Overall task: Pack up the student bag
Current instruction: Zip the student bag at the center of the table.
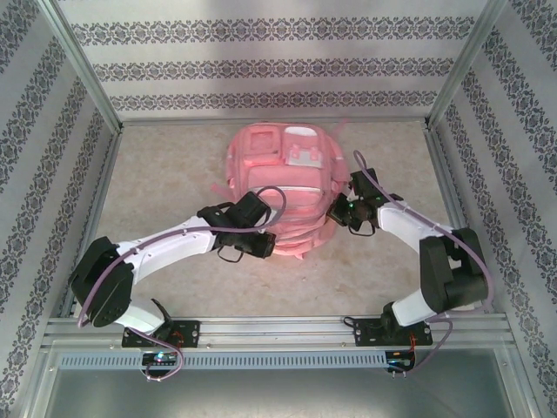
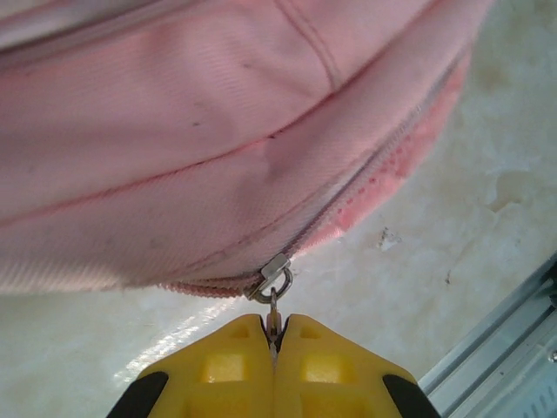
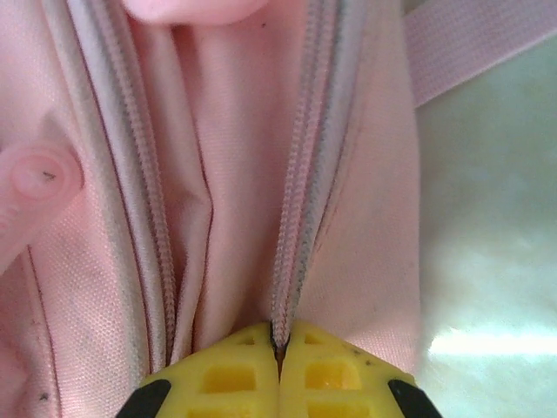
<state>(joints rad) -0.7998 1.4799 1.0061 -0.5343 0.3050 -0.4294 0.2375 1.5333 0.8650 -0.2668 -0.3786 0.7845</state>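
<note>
Partly unzipped, student bag (image 1: 283, 165) hides contents; left end effector (image 2: 275, 338) pinches zipper pull (image 2: 272, 280)

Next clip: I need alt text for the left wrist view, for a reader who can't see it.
The left gripper pinches the metal zipper pull between its closed yellow jaws, at the lower edge of the pink student bag. The bag lies on a pale marbled table, its zip line running up to the right.

Your pink backpack (image 1: 283, 187) lies flat on the table (image 1: 157, 174), front pockets and pale patches facing up, a side zip open, metal zip pull (image 2: 271, 283) at its edge.
</note>
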